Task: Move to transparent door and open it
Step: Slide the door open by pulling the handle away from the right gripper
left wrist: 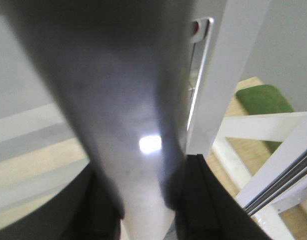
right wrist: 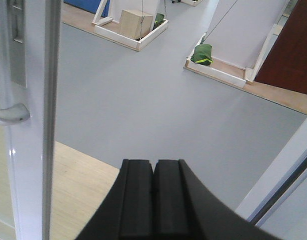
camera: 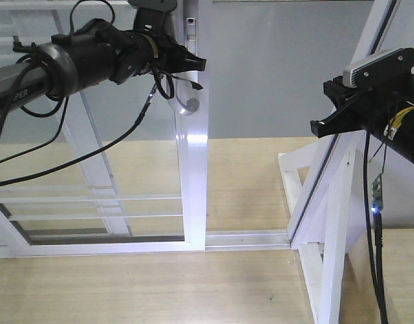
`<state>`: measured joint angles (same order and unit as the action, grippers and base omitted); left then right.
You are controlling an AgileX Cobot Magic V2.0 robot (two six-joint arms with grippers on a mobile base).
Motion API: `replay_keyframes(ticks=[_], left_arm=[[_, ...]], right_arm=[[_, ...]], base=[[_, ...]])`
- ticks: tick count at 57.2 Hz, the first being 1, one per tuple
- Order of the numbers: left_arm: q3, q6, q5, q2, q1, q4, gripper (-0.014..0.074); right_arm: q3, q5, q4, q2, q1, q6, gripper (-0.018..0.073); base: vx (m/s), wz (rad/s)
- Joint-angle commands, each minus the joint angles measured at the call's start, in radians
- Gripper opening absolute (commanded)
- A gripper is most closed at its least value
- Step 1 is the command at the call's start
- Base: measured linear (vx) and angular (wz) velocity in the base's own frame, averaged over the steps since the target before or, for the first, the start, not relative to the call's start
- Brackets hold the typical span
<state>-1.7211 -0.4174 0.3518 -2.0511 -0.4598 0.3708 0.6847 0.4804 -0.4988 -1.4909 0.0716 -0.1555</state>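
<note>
Approach looks done. L gripper [camera: 195, 64] is at the transparent door [camera: 194, 175], jaws straddling its pull handle [camera: 187, 103], apparently clamped. R gripper [right wrist: 153, 197] jaws pressed together, empty. Gap beside stile [camera: 195, 202], so door prob. part open; more sliding to do.

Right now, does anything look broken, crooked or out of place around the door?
Nothing stands out. The door stands upright in its floor track, glass unbroken, handle in place. The right gripper is shut, apart from the door.
</note>
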Motion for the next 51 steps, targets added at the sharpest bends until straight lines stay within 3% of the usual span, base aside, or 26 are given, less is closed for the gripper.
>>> replay_keyframes(ticks=[1, 18, 51], left_arm=[[-0.046, -0.008, -0.091, 0.143, 0.029, 0.059, -0.0003], [-0.046, -0.008, -0.008, 0.215, 0.068, 0.156, -0.0003], [-0.046, -0.007, 0.108, 0.295, 0.191, 0.185, -0.0003]], right_arm=[[0.025, 0.077, 0.012, 0.039, -0.005, 0.010, -0.0003], [0.025, 0.077, 0.012, 0.039, -0.005, 0.010, -0.0003], [0.025, 0.077, 0.012, 0.039, -0.005, 0.010, -0.0003]], base=[[0.00, 0.00], [0.00, 0.00], [0.00, 0.00]])
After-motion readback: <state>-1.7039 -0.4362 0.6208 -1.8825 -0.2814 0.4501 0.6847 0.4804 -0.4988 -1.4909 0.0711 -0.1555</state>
